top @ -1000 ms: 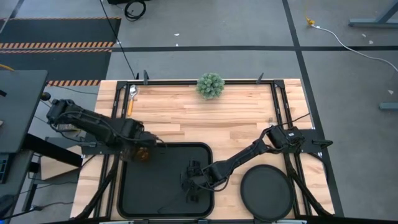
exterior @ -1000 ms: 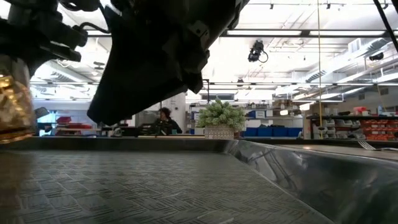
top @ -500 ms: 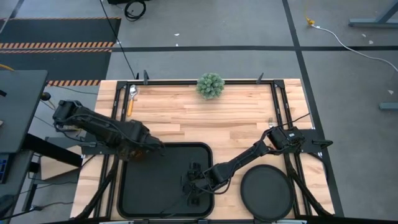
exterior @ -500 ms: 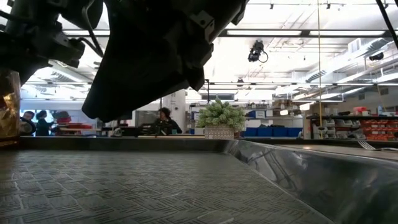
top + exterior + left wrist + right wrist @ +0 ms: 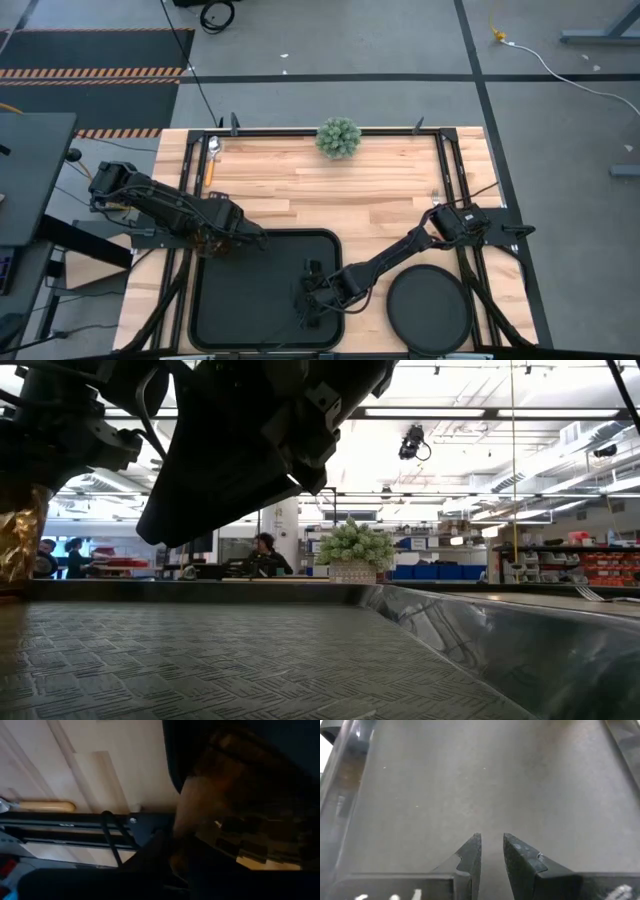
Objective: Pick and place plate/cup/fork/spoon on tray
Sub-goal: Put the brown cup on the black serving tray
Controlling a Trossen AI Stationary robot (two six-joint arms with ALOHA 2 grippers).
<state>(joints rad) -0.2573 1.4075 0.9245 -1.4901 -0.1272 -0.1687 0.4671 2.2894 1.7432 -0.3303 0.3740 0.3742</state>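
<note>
High: left end effector is around the cup at the tray's far-left corner. Low: cup now sits at the rim. Left wrist: grip probably loosening, can't confirm. Right wrist: right end effector empty, fingers slightly apart. Placement nearly done.

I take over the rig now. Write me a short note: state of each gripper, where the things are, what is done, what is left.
Left gripper: at the tray's far left corner, around the cup; whether it grips or has let go cannot be told.
Right gripper: low over the tray, fingers slightly apart, holding nothing.
Cup: at the tray's far left corner, seemingly on the tray floor.
Plate: on the table, right of the tray.
Spoon: at the table's far left edge.
Fork: only its tines show, in the low view, outside the tray.
Done: cup nearly placed. Left: plate, fork, spoon.
</note>
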